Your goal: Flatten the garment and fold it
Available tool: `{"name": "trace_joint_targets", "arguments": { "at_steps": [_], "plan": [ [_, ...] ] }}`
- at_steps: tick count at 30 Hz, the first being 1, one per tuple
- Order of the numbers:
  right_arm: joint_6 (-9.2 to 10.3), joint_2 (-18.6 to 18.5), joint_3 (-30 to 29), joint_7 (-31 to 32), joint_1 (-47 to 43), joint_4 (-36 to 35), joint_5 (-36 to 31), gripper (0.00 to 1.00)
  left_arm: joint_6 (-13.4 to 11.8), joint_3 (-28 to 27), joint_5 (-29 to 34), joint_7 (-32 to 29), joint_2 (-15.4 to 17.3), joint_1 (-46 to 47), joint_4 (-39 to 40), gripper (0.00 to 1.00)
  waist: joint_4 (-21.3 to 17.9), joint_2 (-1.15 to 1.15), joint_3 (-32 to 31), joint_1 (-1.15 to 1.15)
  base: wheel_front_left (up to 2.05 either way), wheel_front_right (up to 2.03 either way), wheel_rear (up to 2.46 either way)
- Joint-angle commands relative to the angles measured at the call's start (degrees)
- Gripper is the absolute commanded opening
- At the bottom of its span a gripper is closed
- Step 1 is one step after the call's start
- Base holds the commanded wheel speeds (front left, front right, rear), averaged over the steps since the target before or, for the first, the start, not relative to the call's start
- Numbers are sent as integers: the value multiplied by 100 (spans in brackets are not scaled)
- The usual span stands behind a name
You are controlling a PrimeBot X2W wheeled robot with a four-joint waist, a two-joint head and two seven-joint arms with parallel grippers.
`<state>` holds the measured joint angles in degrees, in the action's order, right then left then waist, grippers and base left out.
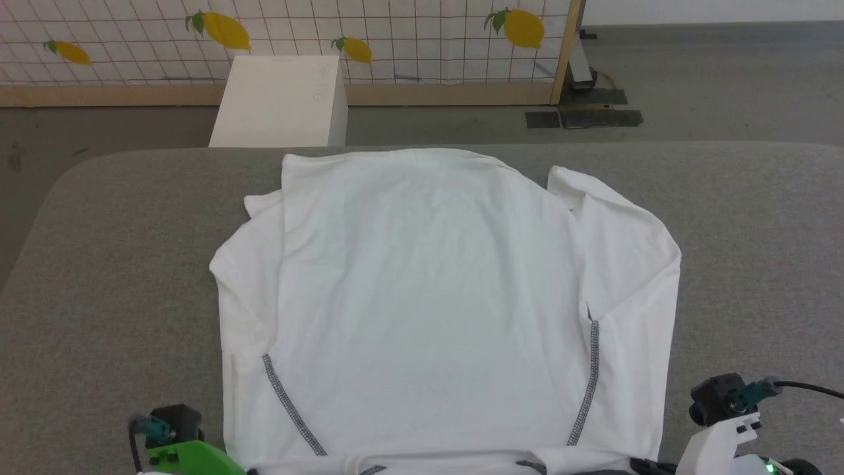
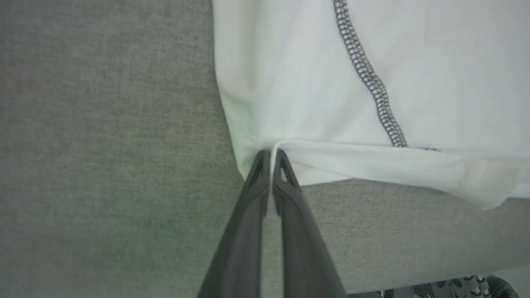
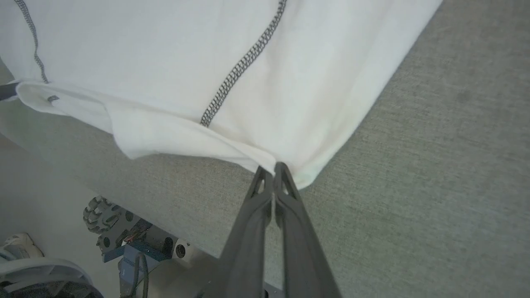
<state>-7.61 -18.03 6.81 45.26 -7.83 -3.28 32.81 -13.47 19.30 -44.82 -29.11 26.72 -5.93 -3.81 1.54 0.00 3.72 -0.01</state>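
In its wrist view's centre, the left gripper (image 2: 271, 156) is pinched onto a hem corner of the garment (image 1: 428, 297), which lies spread mid-frame on the grey table (image 1: 119, 277). The right gripper (image 3: 274, 169) is clamped on the opposite corner.

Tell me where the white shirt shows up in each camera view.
Head view: the garment lies spread across the grey table's middle.
Left wrist view: upper right, corner pinched in the left jaws.
Right wrist view: upper left, corner pinched in the right jaws.
Shared landmark: dark grey stitching.
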Motion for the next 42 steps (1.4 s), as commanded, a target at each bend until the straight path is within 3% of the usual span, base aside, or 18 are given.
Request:
{"name": "trace_joint_targets", "arguments": {
  "at_steps": [1,8,9,10,11,12,20,24,29,34,37,42],
  "plan": [
    [12,-24,-63,99,-115,-39,0,0,-182,-2,-39,-213,154,-303,-124,0,26,0,-15,1,0,0,0],
    [12,53,64,337,-183,-45,-29,0,-234,-92,-378,-438,39,-423,-111,0,8,0,16,1,0,0,0],
    [12,84,62,318,-161,-39,-32,0,-224,-130,-457,-443,-1,-427,-101,38,2,0,20,1,0,0,0],
    [12,106,44,291,-144,-37,-41,0,-225,-143,-468,-442,3,-426,-93,90,-1,0,22,1,0,0,0],
    [12,136,35,227,-103,-52,-57,35,-228,-220,-523,-392,-17,-407,-55,100,-1,0,35,1,0,0,0],
    [12,150,31,189,-76,-66,-52,100,-228,-278,-573,-366,-34,-391,-18,100,-1,0,41,1,0,0,0],
    [12,316,-522,-121,177,-371,170,100,-346,-994,-887,-24,40,-350,880,100,20,0,48,1,0,0,0],
    [12,478,-1107,-390,482,-458,34,100,-292,-1559,-780,836,-29,-181,1301,100,27,0,121,1,0,0,0],
    [12,803,-1711,-755,1148,-307,-566,100,80,-1826,-125,2407,-152,269,1199,100,39,0,373,1,0,0,0],
    [12,972,-1823,-857,2157,188,-1300,100,504,-1637,690,3951,-289,869,807,100,45,0,799,1,0,0,0],
    [12,928,-1707,-855,2823,595,-1684,100,659,-1536,1060,4309,-420,1180,666,100,80,0,1103,1,0,0,0],
    [12,721,-1250,-804,3907,1419,-2339,100,909,-1649,1607,4406,-795,1573,731,100,254,0,1626,1,0,0,0]
  ]
}}
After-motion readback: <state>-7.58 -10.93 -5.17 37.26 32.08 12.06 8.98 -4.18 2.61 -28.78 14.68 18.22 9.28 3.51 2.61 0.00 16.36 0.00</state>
